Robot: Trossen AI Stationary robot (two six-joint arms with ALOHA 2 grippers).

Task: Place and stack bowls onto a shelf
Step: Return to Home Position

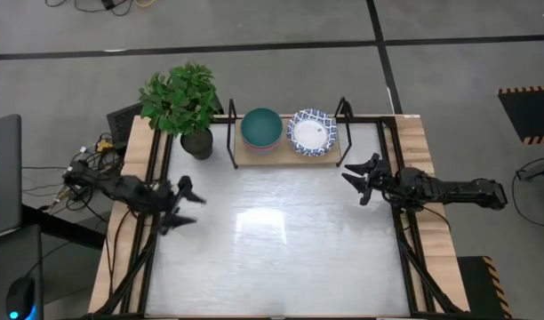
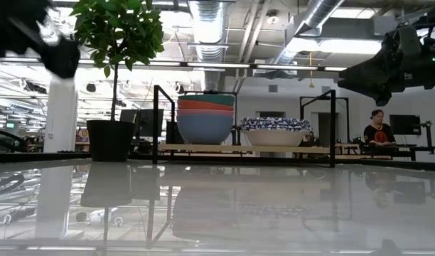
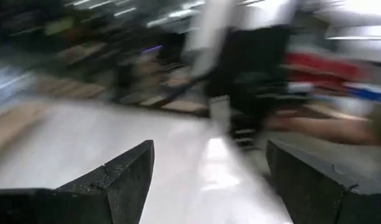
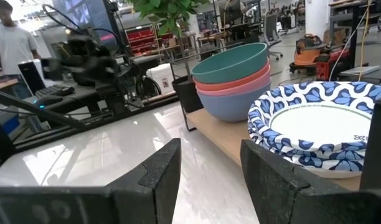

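A stack of plain bowls (image 1: pixel 261 127), teal on top, then red, then blue (image 2: pixel 205 117), stands on the left half of the shelf (image 1: pixel 285 156). A stack of white bowls with blue patterned rims (image 1: pixel 312 133) stands on its right half; it also shows in the right wrist view (image 4: pixel 321 124). My left gripper (image 1: pixel 188 203) is open and empty over the table's left side. My right gripper (image 1: pixel 361 182) is open and empty over the table's right side, near the shelf's right end frame.
A potted plant in a dark pot (image 1: pixel 185 111) stands at the shelf's left end. The pale tabletop (image 1: pixel 281 240) lies bare between the arms. A laptop (image 1: pixel 1 173) and cables lie beyond the table's left edge. People show in the room beyond (image 2: pixel 377 131).
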